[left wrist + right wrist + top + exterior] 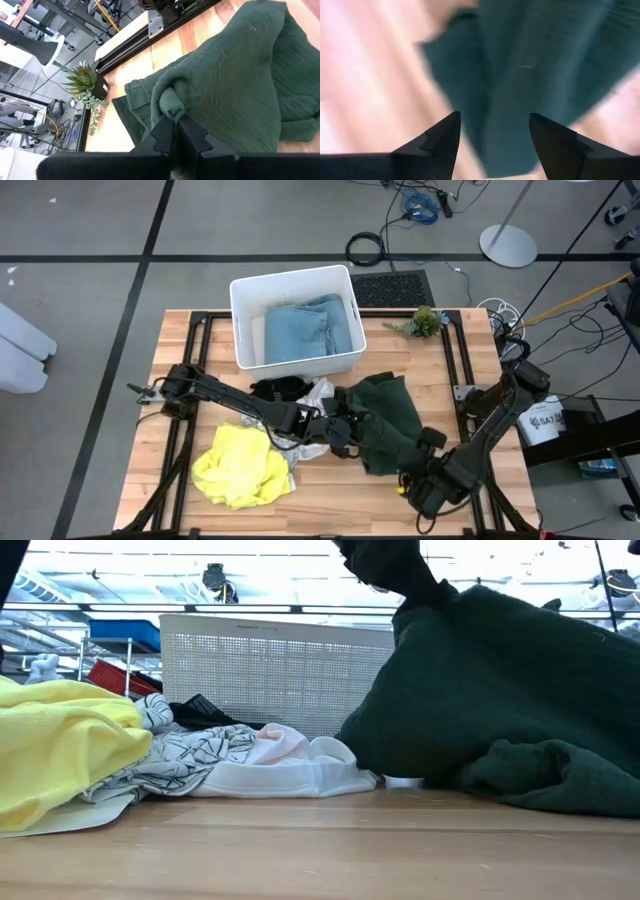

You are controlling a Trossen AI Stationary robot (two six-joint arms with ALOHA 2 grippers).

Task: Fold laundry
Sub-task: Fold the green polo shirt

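While left pincer [176,131] pinches one dark green garment [385,420], right pincer [495,137] spread, five garments

Dark arms, pointed black fingers [440,145]

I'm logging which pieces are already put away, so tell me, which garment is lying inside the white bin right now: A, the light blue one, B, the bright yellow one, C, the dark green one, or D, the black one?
A: the high view shows the light blue garment lying inside the white bin, while the yellow, dark green and black pieces lie out on the table.
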